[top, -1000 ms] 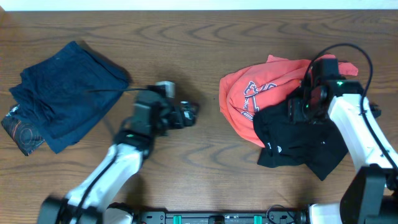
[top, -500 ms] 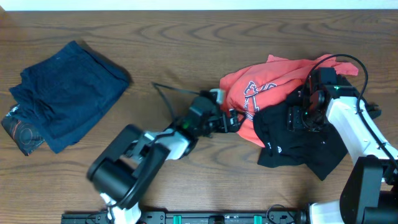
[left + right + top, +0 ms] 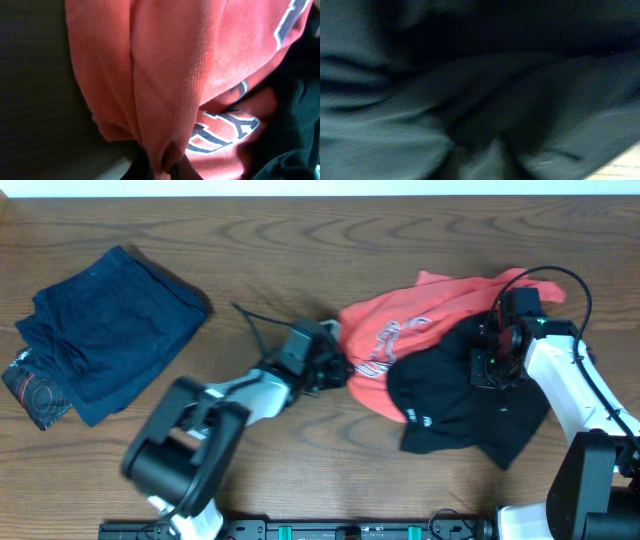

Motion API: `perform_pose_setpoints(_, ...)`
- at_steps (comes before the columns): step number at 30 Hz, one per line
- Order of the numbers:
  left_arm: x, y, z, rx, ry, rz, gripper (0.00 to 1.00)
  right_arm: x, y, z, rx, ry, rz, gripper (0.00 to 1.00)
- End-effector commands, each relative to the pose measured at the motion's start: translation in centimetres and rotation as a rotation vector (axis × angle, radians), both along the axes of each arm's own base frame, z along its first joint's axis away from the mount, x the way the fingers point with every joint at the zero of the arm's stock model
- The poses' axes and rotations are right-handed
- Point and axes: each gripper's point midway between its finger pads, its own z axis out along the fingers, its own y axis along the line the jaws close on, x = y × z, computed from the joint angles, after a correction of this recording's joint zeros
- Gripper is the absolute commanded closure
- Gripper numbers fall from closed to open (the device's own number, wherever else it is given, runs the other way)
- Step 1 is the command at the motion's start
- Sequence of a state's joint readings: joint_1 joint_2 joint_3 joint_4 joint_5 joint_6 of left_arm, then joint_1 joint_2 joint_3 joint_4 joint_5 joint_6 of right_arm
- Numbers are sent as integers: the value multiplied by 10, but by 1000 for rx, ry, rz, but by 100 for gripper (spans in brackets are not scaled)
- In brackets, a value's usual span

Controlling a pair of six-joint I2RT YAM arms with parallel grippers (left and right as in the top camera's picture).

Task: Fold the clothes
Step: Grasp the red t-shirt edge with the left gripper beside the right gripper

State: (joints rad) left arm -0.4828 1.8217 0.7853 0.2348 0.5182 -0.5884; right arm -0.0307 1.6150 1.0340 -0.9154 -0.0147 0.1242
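1 orange shirt [image 3: 420,320] lies left-right | left tool [image 3: 338,370] pinches it | right tool [image 3: 487,363]: grip unclear

Overhead light is bright and even on the surface [image 3: 300,240], with the left arm [image 3: 190,445] motion-blurred. Close up, the red cloth [image 3: 175,75] is soft-focused; the black cloth [image 3: 470,100] is dim and smeared.

The brown wooden table [image 3: 300,240] carries a folded blue garment [image 3: 105,330] at the far left, with a patterned cloth [image 3: 30,392] showing at its lower edge. Right of centre lies a crumpled red shirt [image 3: 420,320]. A black garment [image 3: 470,410] overlaps its right side and rests partly on the wood.
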Motion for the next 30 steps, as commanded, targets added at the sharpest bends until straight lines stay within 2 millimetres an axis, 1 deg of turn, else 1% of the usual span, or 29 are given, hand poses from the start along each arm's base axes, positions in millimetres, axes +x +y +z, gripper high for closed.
perform_pose_setpoints(1,22,42,32,42,-117,31,94,4,-3,1,0,-18,-14,99)
perform_pose_setpoints(4,31,76,57,49,-147,105,94,8,-7,1,-1,-35,-24,99)
perform_pose_setpoints(6,36,94,72,52,-171,144,94,9,-11,1,-1,-42,-39,99)
perform_pose_setpoints(8,37,107,82,58,-187,170,94,10,-12,2,18,-46,-52,99)
perform_pose_setpoints(9,37,113,85,63,-195,177,94,12,-4,2,71,-54,-39,99)
perform_pose_setpoints(10,36,116,87,67,-196,180,94,14,17,6,196,-72,23,99)
perform_pose_setpoints(11,35,117,86,68,-189,184,94,16,43,14,347,-100,109,95)
perform_pose_setpoints(12,34,118,85,71,-180,183,94,16,74,29,528,-149,218,80)
perform_pose_setpoints(13,32,118,82,74,-169,182,94,16,92,42,640,-187,286,57)
perform_pose_setpoints(14,30,118,79,78,-155,181,94,15,105,51,712,-209,323,47)
perform_pose_setpoints(15,28,118,76,82,-140,180,94,14,111,53,728,-211,338,43)
perform_pose_setpoints(17,25,119,72,88,-118,179,94,10,113,45,677,-185,362,37)
perform_pose_setpoints(21,21,120,69,93,-99,178,94,2,110,21,492,-111,427,28)
perform_pose_setpoints(24,21,119,69,93,-98,178,94,-2,111,4,389,-56,446,27)
perform_pose_setpoints(28,21,119,69,93,-98,178,94,-4,118,-19,336,2,469,26)
perform_pose_setpoints(29,21,120,69,93,-98,178,94,-3,120,-25,334,12,475,27)
perform_pose_setpoints(30,21,120,69,93,-98,178,94,-2,122,-31,334,19,480,31)
